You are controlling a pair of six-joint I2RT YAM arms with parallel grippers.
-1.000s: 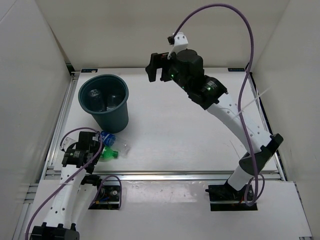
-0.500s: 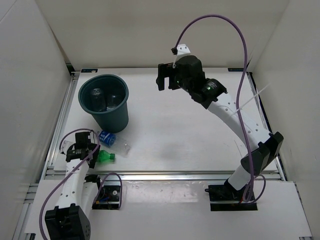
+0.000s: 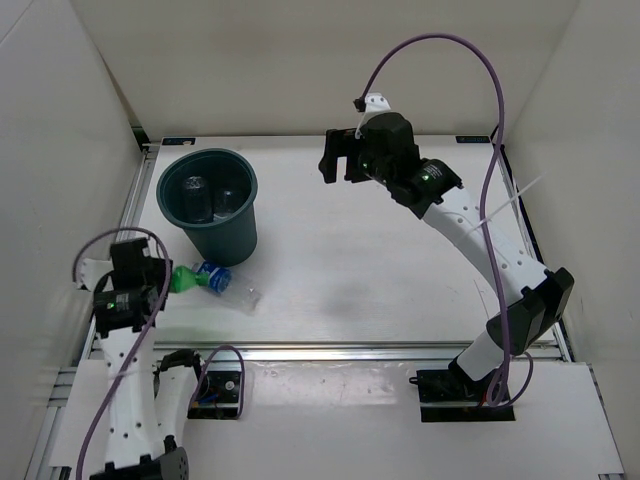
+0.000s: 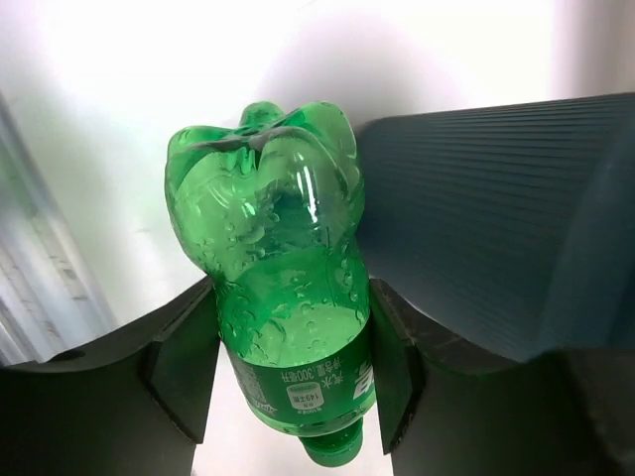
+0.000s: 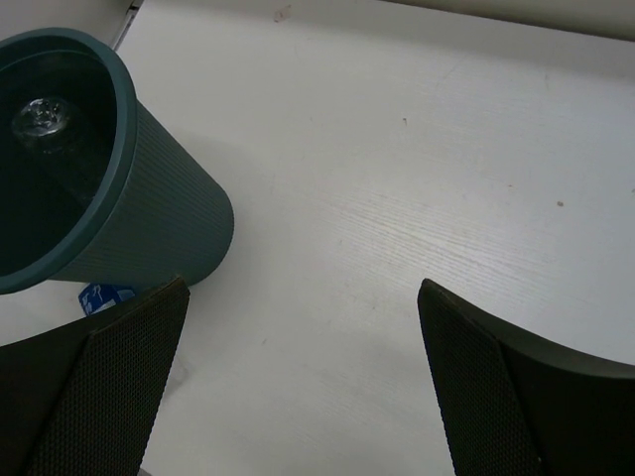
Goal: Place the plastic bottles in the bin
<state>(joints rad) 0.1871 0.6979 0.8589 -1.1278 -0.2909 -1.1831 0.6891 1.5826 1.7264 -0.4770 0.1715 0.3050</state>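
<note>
Left gripper [image 4: 288, 372] is clamped on the green bottle [image 4: 273, 268]. Its fingers [image 4: 184, 372] press both sides near the label. The base points toward the wrist camera and the cap points away. The ribbed wall of the bin [image 4: 496, 228] sits just right of the bottle.

From above, we see the green bottle held up over the near left of the table [image 3: 380, 260], just in front of the bin. Its cap is close beside the blue-label bottle [image 3: 214, 277], which rests on the table. We cannot tell whether the two touch, but the green one clears the surface.

The bin stands upright at the far left. Inside we note a capped bottle [image 3: 193, 188] and a second bottle [image 3: 230, 200].

Right gripper [image 3: 335, 160] hangs with its jaws spread wide and nothing between them. It is above the far middle of the table, well apart from the bin.
</note>
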